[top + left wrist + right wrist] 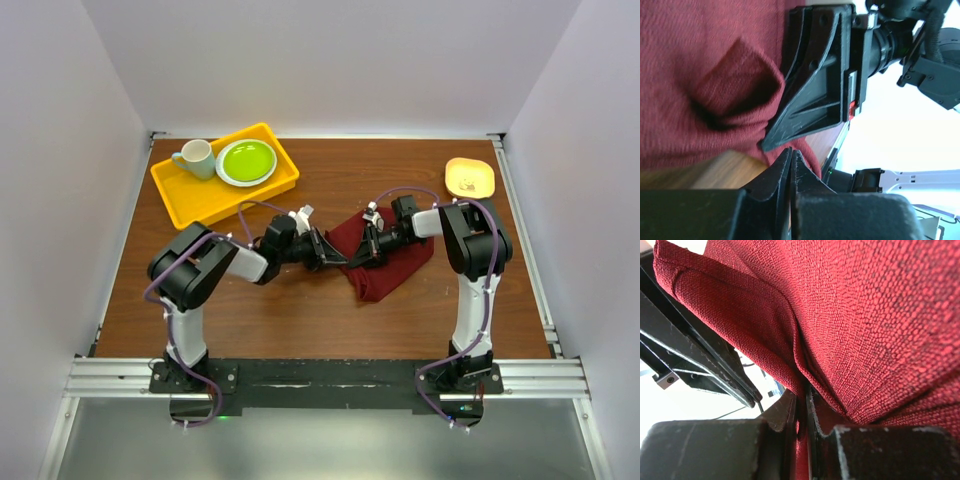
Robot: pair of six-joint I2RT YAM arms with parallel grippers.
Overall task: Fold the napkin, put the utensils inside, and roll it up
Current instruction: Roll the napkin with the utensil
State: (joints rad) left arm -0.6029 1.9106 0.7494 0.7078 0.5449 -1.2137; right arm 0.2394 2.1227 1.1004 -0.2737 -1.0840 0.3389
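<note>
The maroon napkin (392, 262) lies bunched and partly folded on the wooden table, right of centre. It fills the right wrist view (865, 315) and the left wrist view (700, 60), where a fold stands up as a pocket. My right gripper (360, 256) is shut on a fold at the napkin's left edge, with red cloth between its fingers (802, 410). My left gripper (338, 257) is shut, its tips (790, 152) against the same edge, and I see no cloth between them. The two grippers nearly touch. The fork is out of view.
A yellow tray (190, 195) stands at the back left and holds a green plate (246, 160) and a pale mug (198, 158). A small yellow dish (469, 177) sits at the back right. White walls surround the table.
</note>
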